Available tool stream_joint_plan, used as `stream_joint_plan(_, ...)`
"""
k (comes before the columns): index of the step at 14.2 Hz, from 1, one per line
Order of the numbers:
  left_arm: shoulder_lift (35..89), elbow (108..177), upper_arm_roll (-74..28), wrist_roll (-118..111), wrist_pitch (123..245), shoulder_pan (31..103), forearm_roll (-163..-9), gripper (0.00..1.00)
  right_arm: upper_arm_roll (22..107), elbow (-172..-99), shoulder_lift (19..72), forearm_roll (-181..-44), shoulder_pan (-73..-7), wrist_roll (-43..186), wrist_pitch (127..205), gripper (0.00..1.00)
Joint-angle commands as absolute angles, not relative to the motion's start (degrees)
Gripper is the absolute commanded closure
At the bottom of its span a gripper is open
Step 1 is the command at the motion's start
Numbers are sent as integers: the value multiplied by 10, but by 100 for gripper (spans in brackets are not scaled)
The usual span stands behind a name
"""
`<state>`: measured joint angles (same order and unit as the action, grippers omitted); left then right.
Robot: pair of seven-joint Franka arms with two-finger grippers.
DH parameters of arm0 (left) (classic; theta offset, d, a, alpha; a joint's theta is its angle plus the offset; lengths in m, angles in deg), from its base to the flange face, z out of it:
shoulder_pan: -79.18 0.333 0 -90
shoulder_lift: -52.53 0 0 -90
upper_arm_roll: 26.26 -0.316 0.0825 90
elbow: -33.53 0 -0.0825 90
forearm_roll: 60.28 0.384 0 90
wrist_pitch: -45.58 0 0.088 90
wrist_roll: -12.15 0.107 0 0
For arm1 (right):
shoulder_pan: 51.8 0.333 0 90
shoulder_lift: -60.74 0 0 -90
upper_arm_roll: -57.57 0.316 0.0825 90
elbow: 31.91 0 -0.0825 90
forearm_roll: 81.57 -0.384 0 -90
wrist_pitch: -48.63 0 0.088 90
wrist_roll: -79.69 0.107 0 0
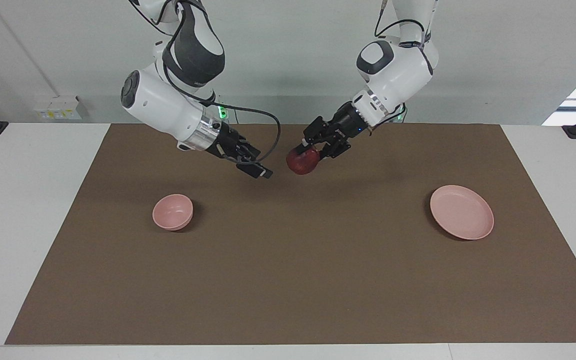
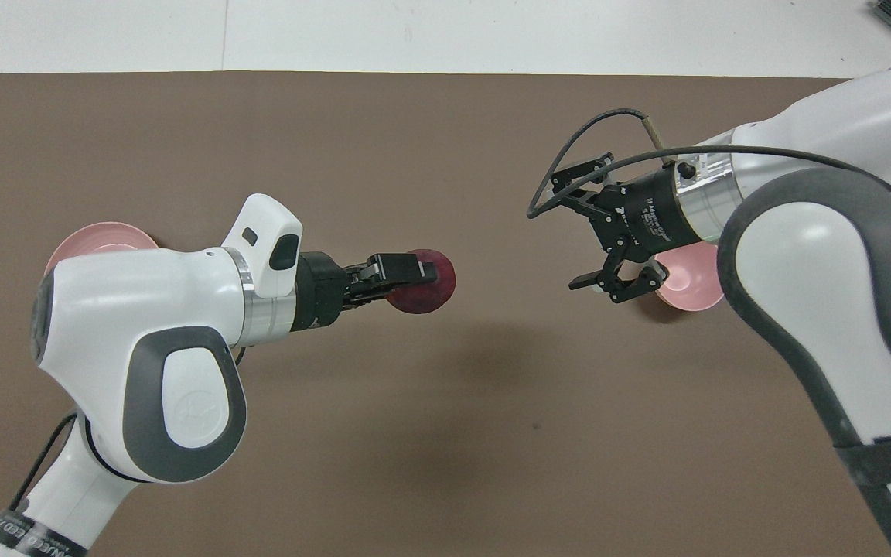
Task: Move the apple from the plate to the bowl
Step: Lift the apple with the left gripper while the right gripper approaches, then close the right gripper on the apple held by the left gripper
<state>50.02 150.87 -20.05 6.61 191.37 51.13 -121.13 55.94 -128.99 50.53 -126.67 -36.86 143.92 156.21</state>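
Left claw [image 1: 309, 150]: is gripping apple [image 1: 302, 161], up over counter [image 1: 288, 280] middle.
Right claw [image 1: 258, 167]: is hanging w/ fingers wide, near apple, not touching.
Plate [image 1: 462, 212]: is lying bare, left arm's end.
Bowl [image 1: 172, 212]: is sitting at right arm's end.

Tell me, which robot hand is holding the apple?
The left gripper, over the middle of the mat: it grips the apple. The right gripper holds nothing, its fingers spread open.

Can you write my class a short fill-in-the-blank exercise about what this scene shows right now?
1. The apple is held by the ____ gripper.
2. The right gripper has its fingers ____.
3. The plate has ____ on it.
4. The bowl sits toward the ____ arm's end of the table.

Missing words: left; open; nothing; right
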Motion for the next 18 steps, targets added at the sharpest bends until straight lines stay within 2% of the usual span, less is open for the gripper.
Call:
stream_joint_plan(1,494,1509,-179,60,1964,506,-1245,100,559,-1303,511,-1293,-353,1464,1592,0)
stream_joint_plan(7,495,1502,-147,60,2034,506,-1253,100,559,-1303,510,-1310,-321,1497,1621,0)
stream_joint_plan(18,493,1502,-144,50,2034,506,-1257,100,560,-1299,516,-1326,-321,1496,1595,0)
